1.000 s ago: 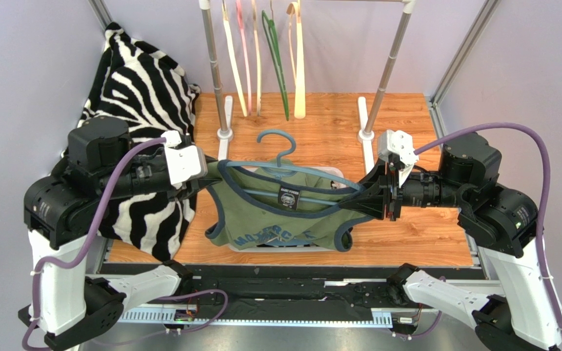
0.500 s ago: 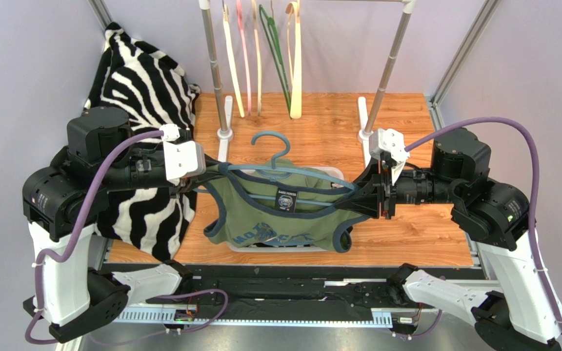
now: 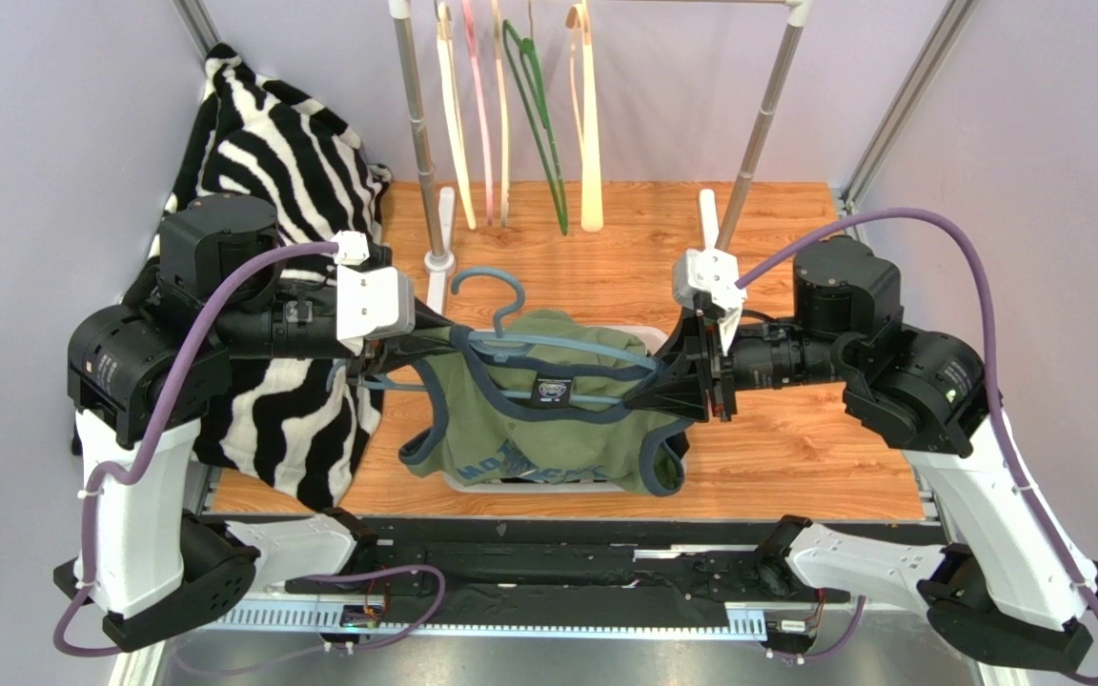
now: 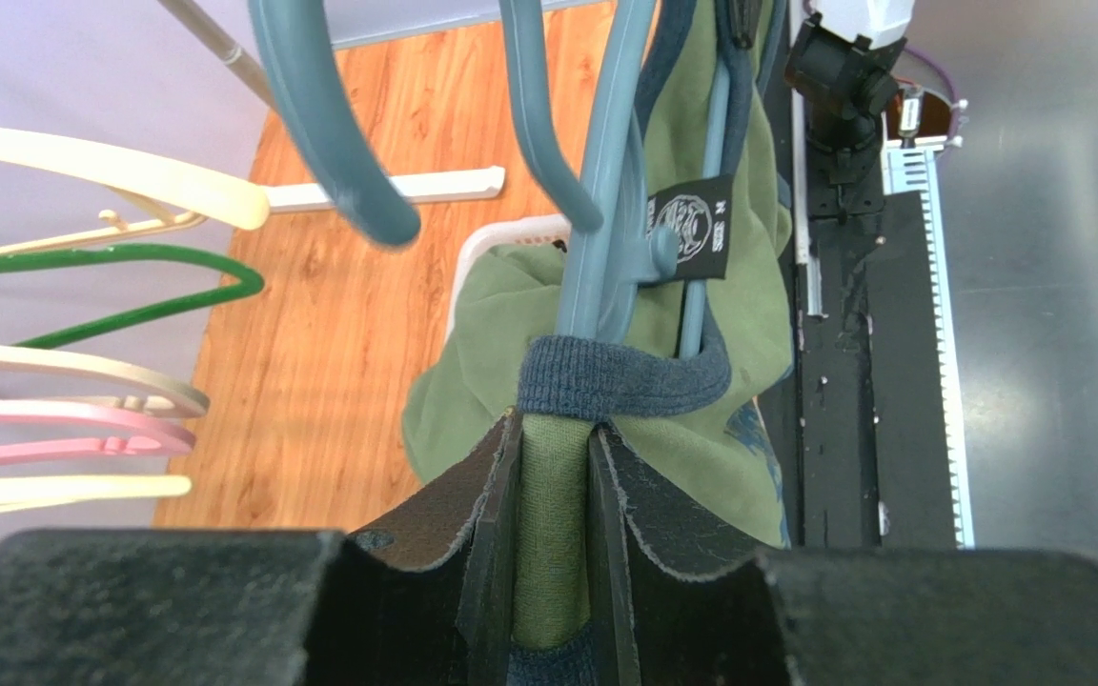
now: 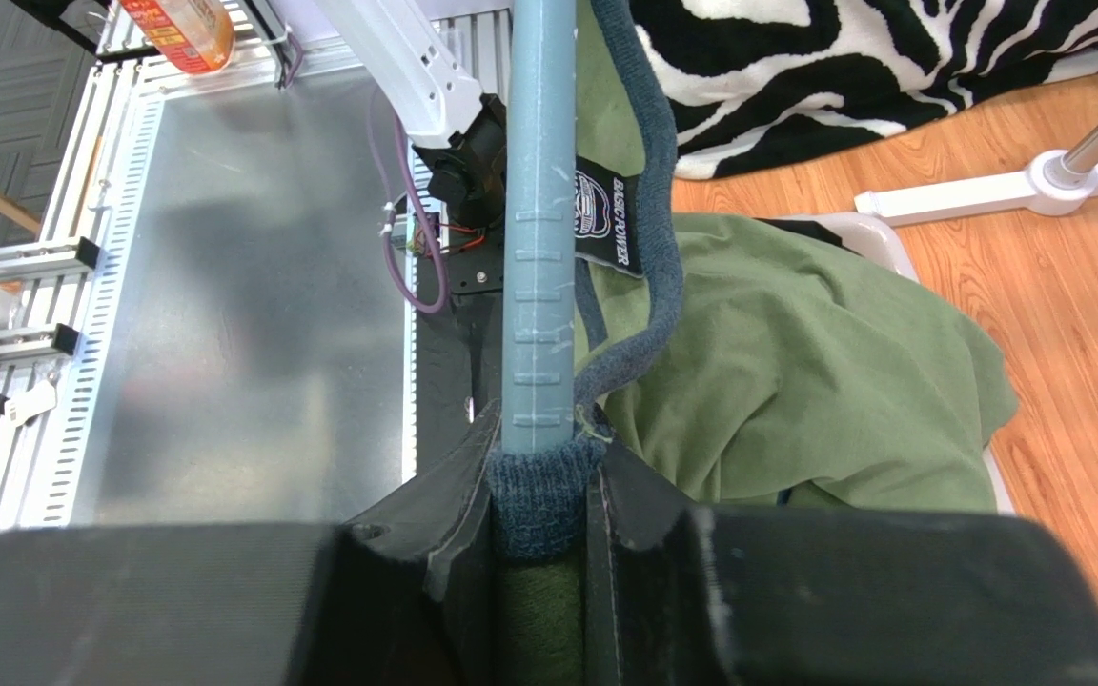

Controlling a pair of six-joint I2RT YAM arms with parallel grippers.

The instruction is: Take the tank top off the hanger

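The green tank top [image 3: 555, 429] with dark blue trim hangs on a blue-grey hanger [image 3: 491, 293] held in the air between my two arms. My left gripper [image 3: 419, 343] is shut on its left shoulder strap. In the left wrist view the green strap fills the gap of that gripper [image 4: 555, 429], and the hanger [image 4: 605, 186] rises just beyond the fingertips. My right gripper [image 3: 669, 383] is shut on the right shoulder strap. The right wrist view shows this gripper [image 5: 541, 465] pinching blue trim where the hanger arm [image 5: 541, 215] ends, with the tank top [image 5: 798, 372] draped to the right.
A white basket [image 3: 648, 336] sits on the wooden table under the garment. Zebra-print cloth [image 3: 269, 186] lies heaped at the left. A clothes rack [image 3: 426, 157] with several hangers [image 3: 541, 115] stands at the back, its feet close behind the held hanger.
The left gripper has closed on the strap. The right gripper, the hanger and the tank top have shifted left, the right arm reaching further in; the hook now leans to the left.
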